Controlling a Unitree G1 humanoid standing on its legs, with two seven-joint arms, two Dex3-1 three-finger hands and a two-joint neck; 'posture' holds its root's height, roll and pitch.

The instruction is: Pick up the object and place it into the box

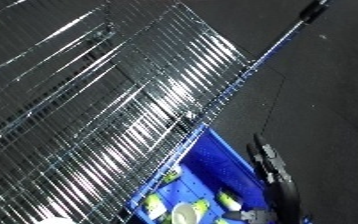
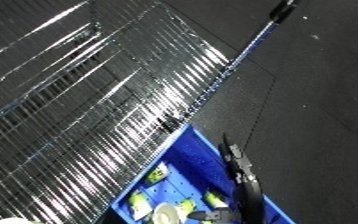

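Blue bin (image 1: 213,165) sits beside the wire shelf (image 1: 113,100) and already holds small green-yellow objects (image 2: 160,174). Right hand (image 1: 273,172) hangs over the bin's rim, grip unclear; it may snag the rim.

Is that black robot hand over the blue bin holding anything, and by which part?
It cannot be told: the right hand shows edge-on above the blue bin, so its fingers and any hold are hidden.

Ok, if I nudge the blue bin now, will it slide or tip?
Probably slides, not tips: the blue bin looks broad with low walls. It seems light, holding only a few small yellow-green items. The wire shelf beside it may block sliding that way.
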